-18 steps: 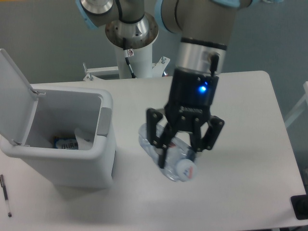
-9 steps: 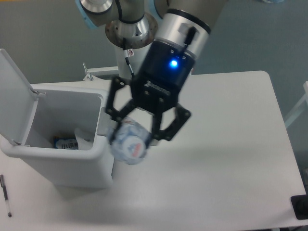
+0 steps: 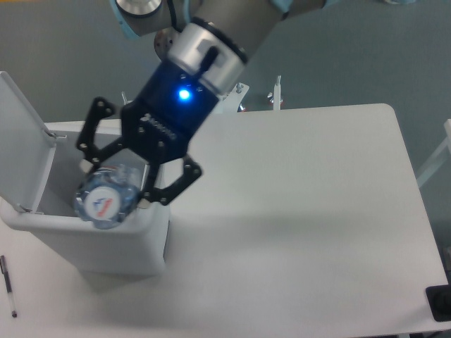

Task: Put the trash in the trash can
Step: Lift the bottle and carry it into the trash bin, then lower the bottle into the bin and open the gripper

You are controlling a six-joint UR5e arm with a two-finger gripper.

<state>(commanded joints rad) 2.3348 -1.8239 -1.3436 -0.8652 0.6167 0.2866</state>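
bench (image 3: 317,211): white, carries the trash can at its left edge
trash can (image 3: 106,243): lid open, standing upright at the left
end effector (image 3: 121,191): fingers clamped on the bottle
bottle (image 3: 106,199): held over the can's opening
pen (image 3: 8,285): near front-left corner

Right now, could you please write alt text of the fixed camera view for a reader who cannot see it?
A robot pincer holds a clear plastic bottle above the open white trash can at the left of a white table. A thin black pen lies near the table's left edge.
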